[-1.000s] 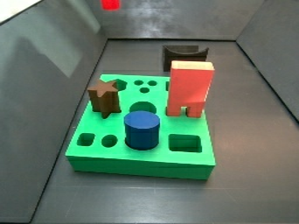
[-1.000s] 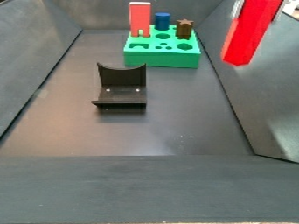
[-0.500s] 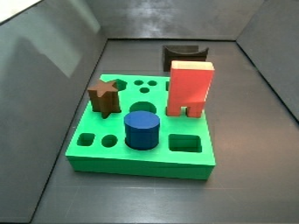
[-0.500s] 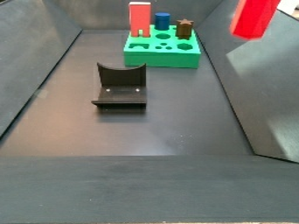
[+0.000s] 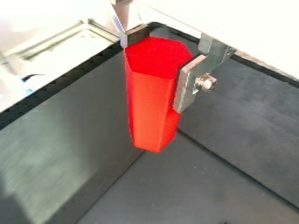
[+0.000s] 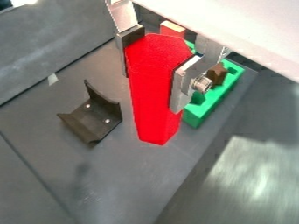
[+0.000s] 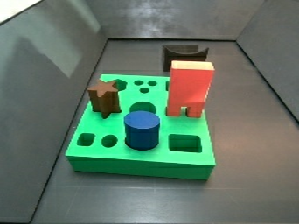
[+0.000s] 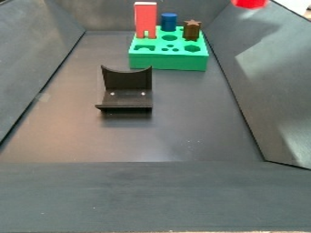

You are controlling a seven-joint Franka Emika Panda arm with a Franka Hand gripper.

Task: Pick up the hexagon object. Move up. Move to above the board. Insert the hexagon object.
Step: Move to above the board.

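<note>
Wrist views: the tool (image 5: 162,51) pinches the hexagon object (image 5: 152,96), a slim bright red prism, near its upper end; the flat silver fingers (image 5: 197,74) press against opposite faces, and the lower part of the prism hangs free, clear of the dark floor (image 5: 222,149). In a wrist view, the same tool (image 6: 158,50) and hexagon object (image 6: 156,87) appear above the floor, with the fixture (image 6: 89,112) to one side below and an edge of the board (image 6: 215,89) showing behind the finger (image 6: 188,77) nearest it.

Side views: the board (image 7: 114,158), a flat green slab with cut-out holes, rests on the floor and carries a salmon-red arch block (image 7: 190,87), a blue cylinder (image 7: 142,129) and a brown star-shaped block (image 7: 105,96), all upright in its top. The fixture (image 7: 181,55) stands behind the board, apart from it. In a side view, the fixture (image 8: 125,89) stands in front of the board (image 8: 169,56), and only the lower tip of the hexagon object (image 8: 250,4) enters at the upper edge of the frame, well above the floor; the tool itself lies outside both side views.
</note>
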